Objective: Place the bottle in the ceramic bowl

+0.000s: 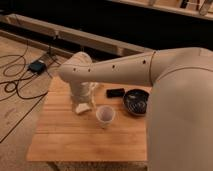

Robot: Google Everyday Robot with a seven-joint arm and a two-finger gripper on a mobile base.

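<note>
Bowl (136, 101) sits on the wood table (65, 140), its right rim cut off by the big arm (175, 105) link in the foreground. Small dark object (115, 92) lies just left of the bowl, not touching. White cup (105, 115) stands upright left of and nearer than the bowl, close to its rim. Gripper (82, 102) is further left of the bowl, past the cup, pointing down with its tip well above the tabletop. Jaws spread wide, no grip visible. Can't separate the bottle from the pale gripper; nothing like it in the bowl. Cables (15, 82) and a dark box (36, 66) are on the floor far left of the bowl.
</note>
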